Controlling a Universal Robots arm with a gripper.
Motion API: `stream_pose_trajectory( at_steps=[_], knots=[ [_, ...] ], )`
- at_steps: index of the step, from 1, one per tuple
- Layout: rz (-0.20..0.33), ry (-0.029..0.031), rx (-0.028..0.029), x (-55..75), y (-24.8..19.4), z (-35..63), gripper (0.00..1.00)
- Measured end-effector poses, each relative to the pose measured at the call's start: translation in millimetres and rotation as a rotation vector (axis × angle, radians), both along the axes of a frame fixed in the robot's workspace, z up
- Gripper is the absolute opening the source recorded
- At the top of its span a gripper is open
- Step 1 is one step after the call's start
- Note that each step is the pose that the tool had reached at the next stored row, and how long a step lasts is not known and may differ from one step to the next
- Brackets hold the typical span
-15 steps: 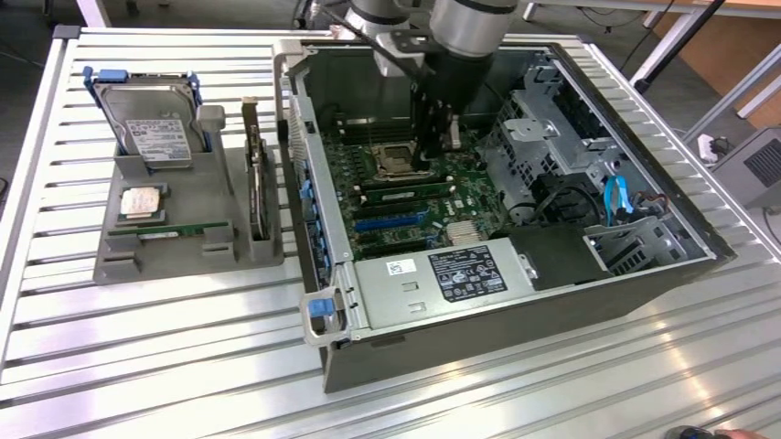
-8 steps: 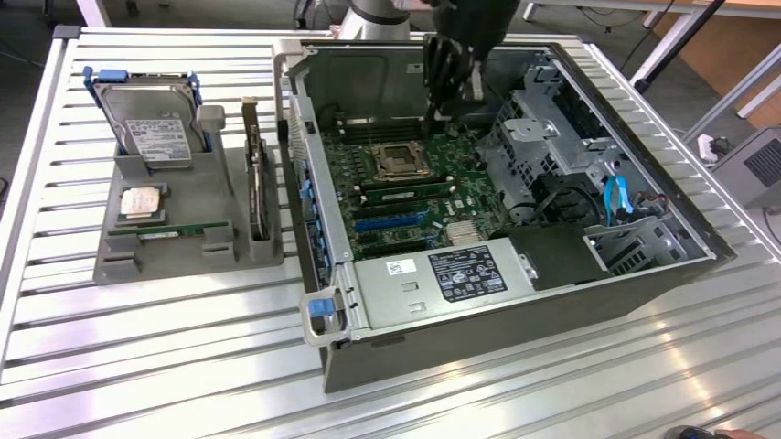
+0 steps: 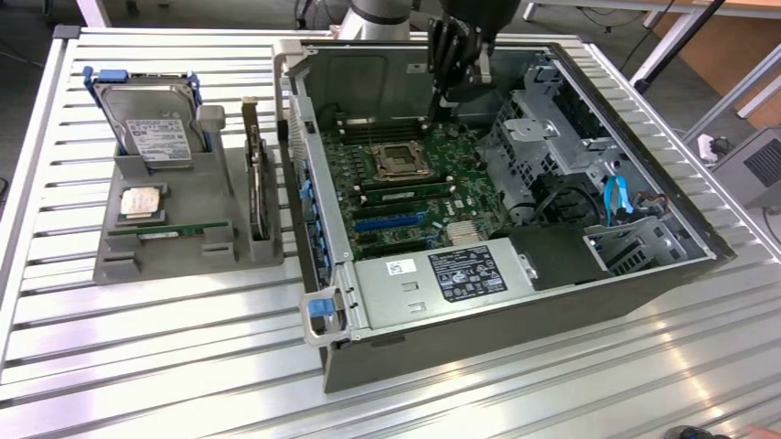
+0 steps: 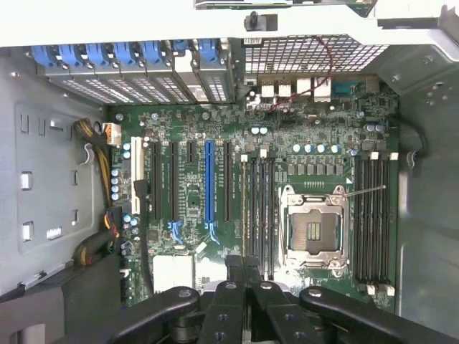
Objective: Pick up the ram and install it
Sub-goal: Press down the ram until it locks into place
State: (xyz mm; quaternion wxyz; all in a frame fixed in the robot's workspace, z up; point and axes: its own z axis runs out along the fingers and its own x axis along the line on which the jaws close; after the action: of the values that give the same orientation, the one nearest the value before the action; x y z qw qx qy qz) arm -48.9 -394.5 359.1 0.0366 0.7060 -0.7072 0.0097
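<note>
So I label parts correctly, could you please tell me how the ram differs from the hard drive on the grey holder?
The ram is a thin green stick; the hard drive is a broad silver box. The ram lies low across the holder; the hard drive stands propped up. Both sit in the grey holder, beside the computer case.

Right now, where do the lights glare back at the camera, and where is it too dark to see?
In the exterior view, the ribbed metal table throws bright streaks near the front, while the gripper is a dark shape over the open computer case. In the wrist view, the case's rim is washed out white, yet the motherboard is evenly lit.
</note>
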Motion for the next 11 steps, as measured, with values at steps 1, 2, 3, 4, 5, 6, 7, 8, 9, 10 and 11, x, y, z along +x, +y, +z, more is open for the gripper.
stream_pose_trajectory(
  at_steps=[1, 2, 3, 4, 5, 6, 7, 8, 9, 10, 11],
  knots=[
    [0.0, 0.0, -0.0001, 0.0, 0.0, 0.1, 0.11],
    [0.0, 0.0, -0.0001, 0.0, 0.0, 0.1, 0.11],
    [0.0, 0.0001, -0.0001, 0.0, 0.0, 0.1, 0.11],
    [0.0, 0.0, -0.0001, 0.0, 0.0, 0.0, 0.11],
    [0.0, 0.0, -0.0001, 0.0, 0.0, 0.0, 0.11],
    [0.0, 0.0001, -0.0001, 0.0, 0.0, 0.1, 0.11],
    [0.0, 0.0001, -0.0001, 0.0, 0.0, 0.1, 0.11],
    [0.0, 0.0001, -0.0001, 0.0, 0.0, 0.1, 0.11],
    [0.0, 0.0001, -0.0001, 0.0, 0.0, 0.1, 0.11],
    [0.0, 0.0, -0.0001, 0.0, 0.0, 0.1, 0.11],
    [0.0, 0.0, 0.0, 0.0, 0.0, 0.0, 0.11]
  ],
)
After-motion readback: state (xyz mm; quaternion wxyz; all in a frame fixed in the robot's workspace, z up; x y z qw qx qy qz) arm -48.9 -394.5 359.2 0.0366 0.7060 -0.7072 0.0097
